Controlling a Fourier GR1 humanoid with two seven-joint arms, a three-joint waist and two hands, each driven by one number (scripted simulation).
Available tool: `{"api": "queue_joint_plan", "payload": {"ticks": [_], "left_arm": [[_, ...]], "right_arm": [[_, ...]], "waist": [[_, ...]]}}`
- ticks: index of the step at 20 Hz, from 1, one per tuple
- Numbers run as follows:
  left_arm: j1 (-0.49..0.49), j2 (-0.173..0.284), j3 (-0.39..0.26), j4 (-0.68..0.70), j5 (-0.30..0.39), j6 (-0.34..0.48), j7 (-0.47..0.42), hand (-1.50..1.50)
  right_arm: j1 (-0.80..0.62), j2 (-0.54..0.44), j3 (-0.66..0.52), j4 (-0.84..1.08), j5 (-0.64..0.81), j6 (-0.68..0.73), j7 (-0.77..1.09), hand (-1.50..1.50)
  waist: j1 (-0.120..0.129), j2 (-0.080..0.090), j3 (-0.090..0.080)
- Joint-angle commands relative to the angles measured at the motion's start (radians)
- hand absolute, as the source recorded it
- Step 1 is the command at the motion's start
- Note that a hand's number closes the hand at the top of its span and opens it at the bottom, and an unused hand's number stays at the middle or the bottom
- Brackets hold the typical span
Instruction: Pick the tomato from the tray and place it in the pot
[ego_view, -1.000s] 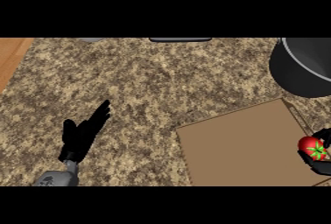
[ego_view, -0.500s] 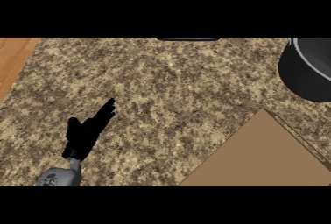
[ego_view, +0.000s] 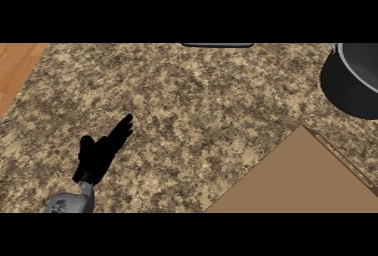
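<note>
Neither the tomato nor the right hand shows, so nobody can tell whether it is held; a carry toward the pot (ego_view: 356, 80) could clip its near rim unseen. The pot's visible inside looks bare, as does the tray (ego_view: 303, 180) (only a corner shows). The left hand (ego_view: 102, 152) rests open on the table (ego_view: 199, 95), holding nothing.

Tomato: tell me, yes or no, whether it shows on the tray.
No: the tray shows only bare brown surface, with no tomato anywhere in view.
</note>
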Motion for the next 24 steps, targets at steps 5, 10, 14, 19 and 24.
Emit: {"api": "queue_joint_plan", "payload": {"ticks": [5, 10, 14, 19, 24], "left_arm": [[-0.031, 0.011, 0.022, 0.066, -0.019, -0.011, -0.057, 0.00], [-0.057, 0.002, 0.018, 0.031, -0.017, -0.007, 0.006, 0.00], [0.007, -0.007, 0.013, 0.017, -0.006, -0.020, -0.023, 0.00], [0.010, 0.007, 0.018, -0.002, -0.015, -0.022, -0.022, 0.00], [-0.016, 0.000, 0.019, 0.022, -0.007, -0.040, -0.015, 0.00]], "right_arm": [[-0.244, -0.099, 0.080, 0.058, 0.119, -0.054, 0.084, 1.50], [-0.366, -0.082, 0.137, 0.094, 0.202, -0.126, 0.122, 1.50], [-0.462, -0.094, 0.216, 0.081, 0.282, -0.082, 0.220, 1.50], [-0.576, -0.020, 0.300, 0.091, 0.389, -0.179, 0.320, 1.50], [-0.628, 0.062, 0.361, 0.144, 0.474, -0.241, 0.336, 1.50]], "waist": [[0.002, 0.000, -0.005], [0.009, 0.002, -0.004], [0.012, 0.001, -0.005], [0.022, 0.004, -0.005], [0.017, 0.006, -0.005]]}}
